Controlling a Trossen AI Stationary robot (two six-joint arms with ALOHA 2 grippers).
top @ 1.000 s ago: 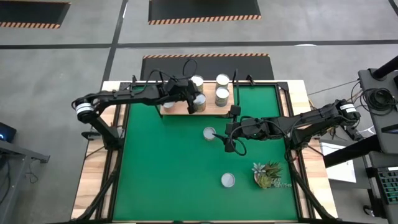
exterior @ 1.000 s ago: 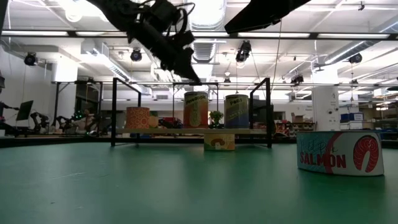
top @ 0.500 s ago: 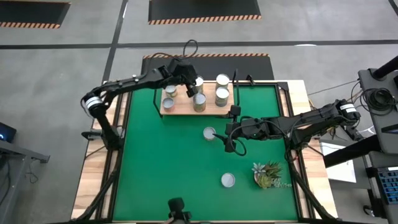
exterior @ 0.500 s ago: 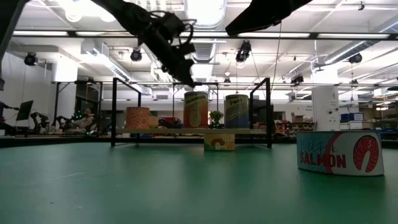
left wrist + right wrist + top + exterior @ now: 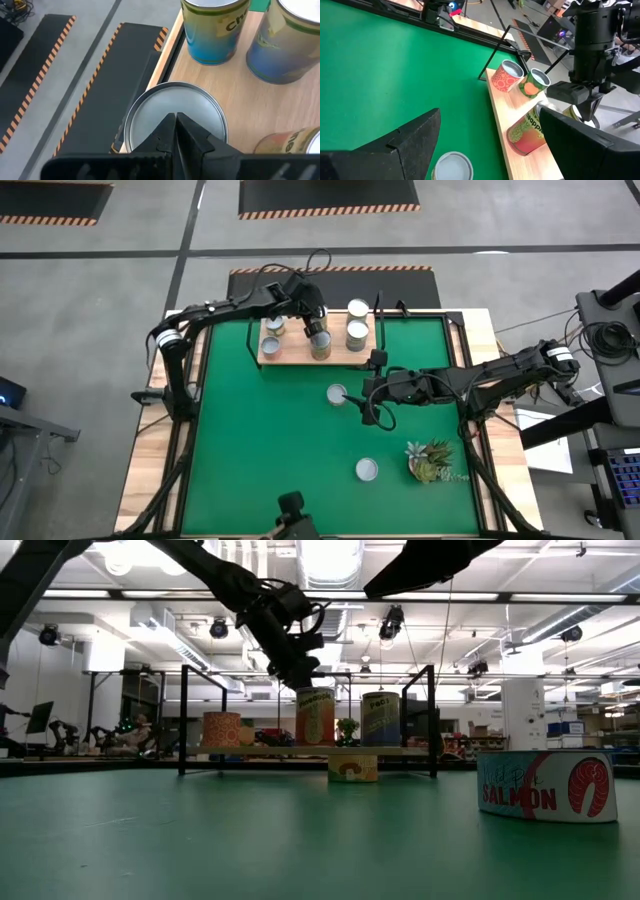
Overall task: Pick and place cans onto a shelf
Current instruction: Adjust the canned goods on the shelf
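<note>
The shelf (image 5: 290, 352) is a light-wood board at the mat's far edge, carrying several cans that stand on their bases. My left gripper (image 5: 316, 318) is shut, pointing down over the silver top of a far-row can (image 5: 150, 112). Its shut tips (image 5: 176, 117) show over the middle of that top. A pineapple can (image 5: 315, 715) stands in front of it. My right gripper (image 5: 372, 408) hangs open and empty over the mat. A low can (image 5: 337, 393) stands on the mat just to its left and also shows in the right wrist view (image 5: 452, 167). A salmon can (image 5: 367, 470) stands nearer the table's front. My left gripper's shut fingertips (image 5: 186, 125) stand at the middle of the can's round silver top (image 5: 205, 107), coming from above and pointing down. I cannot tell whether they touch it. The can stands upright on the shelf near its far edge.
Thin black brackets (image 5: 182, 720) rise at the shelf's ends. Two taller cans (image 5: 215, 30) stand on the board to the right of the left gripper. A small leafy plant (image 5: 430, 460) sits on the mat at the near right. Bare green mat (image 5: 260, 450) lies at the near left.
My left gripper has gone from over the shelf's middle toward the table's far edge, then a little right and down, over the far-row can. The left arm has swung with it, uncovering the two cans at the shelf's left end. The cans have stayed in place.
</note>
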